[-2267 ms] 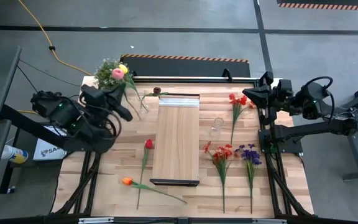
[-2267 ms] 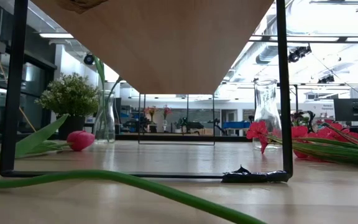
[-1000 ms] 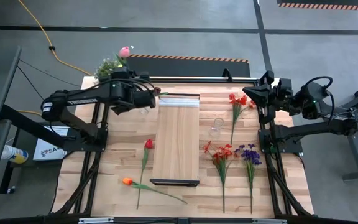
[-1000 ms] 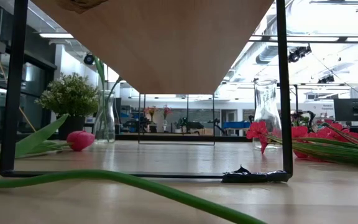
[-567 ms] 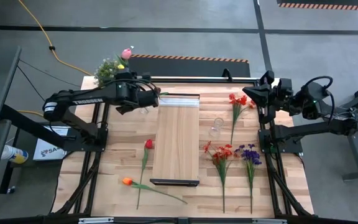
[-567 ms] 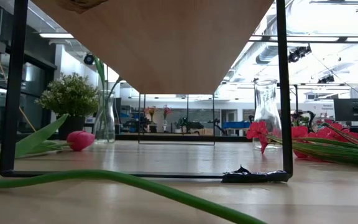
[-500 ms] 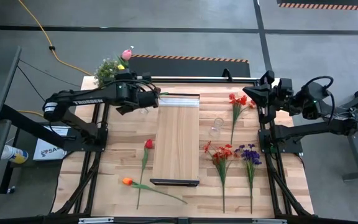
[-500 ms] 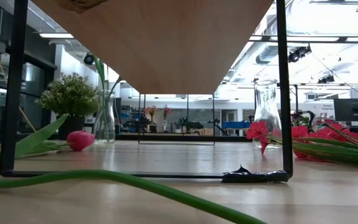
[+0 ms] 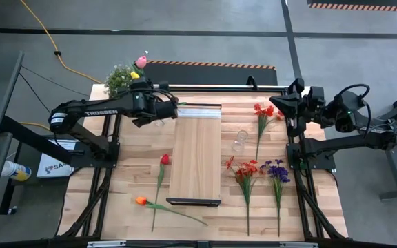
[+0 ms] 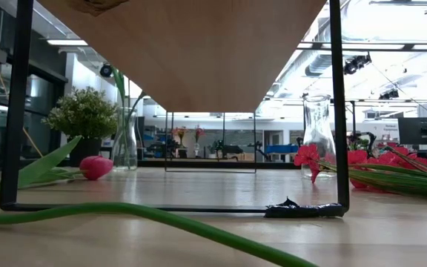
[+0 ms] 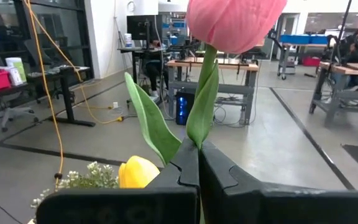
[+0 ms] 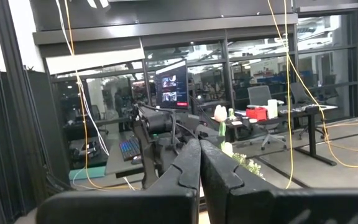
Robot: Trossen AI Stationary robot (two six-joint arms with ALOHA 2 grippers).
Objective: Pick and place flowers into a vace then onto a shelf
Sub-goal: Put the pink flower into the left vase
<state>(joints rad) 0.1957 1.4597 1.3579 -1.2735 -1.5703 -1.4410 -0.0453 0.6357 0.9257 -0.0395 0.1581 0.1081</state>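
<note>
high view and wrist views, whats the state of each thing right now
left gripper: jaws shut on the pink tulip's stem
pink tulip: held upright, off the table
right gripper: jaws shut, holding nothing
empty vase: upright, right of the shelf
shelf: nothing on it
red tulip: lying flat, left of the shelf

Left gripper [image 9: 145,105] near the shelf [image 9: 195,154], pink tulip [image 9: 141,60] above potted plant [image 9: 118,76].

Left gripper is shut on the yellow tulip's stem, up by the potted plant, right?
Not quite: the left gripper is shut on the pink tulip, as the left wrist view shows. The yellow tulip sits below it, unheld, by the potted plant.
</note>
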